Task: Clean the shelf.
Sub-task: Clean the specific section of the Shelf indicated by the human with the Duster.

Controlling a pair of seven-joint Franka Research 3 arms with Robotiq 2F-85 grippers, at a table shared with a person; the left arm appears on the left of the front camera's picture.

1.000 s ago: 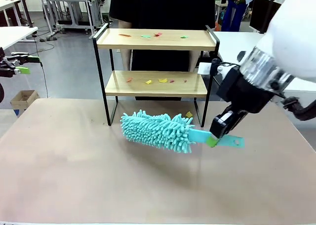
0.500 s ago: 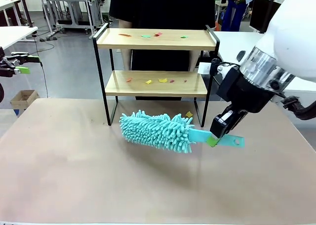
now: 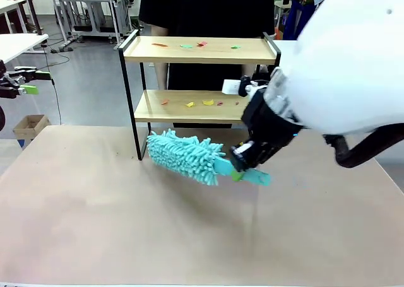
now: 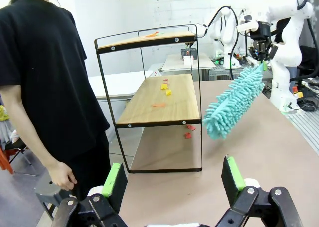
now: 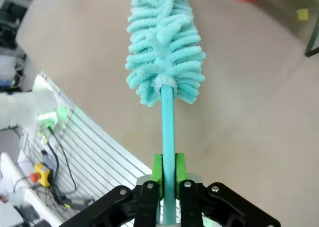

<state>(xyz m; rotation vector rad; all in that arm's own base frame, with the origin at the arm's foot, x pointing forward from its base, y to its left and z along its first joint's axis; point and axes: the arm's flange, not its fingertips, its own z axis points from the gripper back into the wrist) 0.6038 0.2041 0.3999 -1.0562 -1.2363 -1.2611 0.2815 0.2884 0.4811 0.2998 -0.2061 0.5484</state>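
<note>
Eyeing the shelf (image 3: 189, 55): it sits at the far side of the table (image 3: 82, 205), right in front of the person (image 3: 208, 9). Both boards are still littered with paper scraps (image 3: 207, 102), so nothing's swept yet.
Duster (image 3: 183, 156): the fluffy teal head has swung left and in toward the shelf over the last second. It's now in the air in front of the shelf, about level with the lower board.
Right gripper (image 3: 237, 173): fingers clamped tight on the duster's handle.
Left gripper (image 4: 173, 176): fingers wide apart, holding nothing, well off to the side.
Takeaway: looks like the approach. I'd guess the head has to move in over a board next.
</note>
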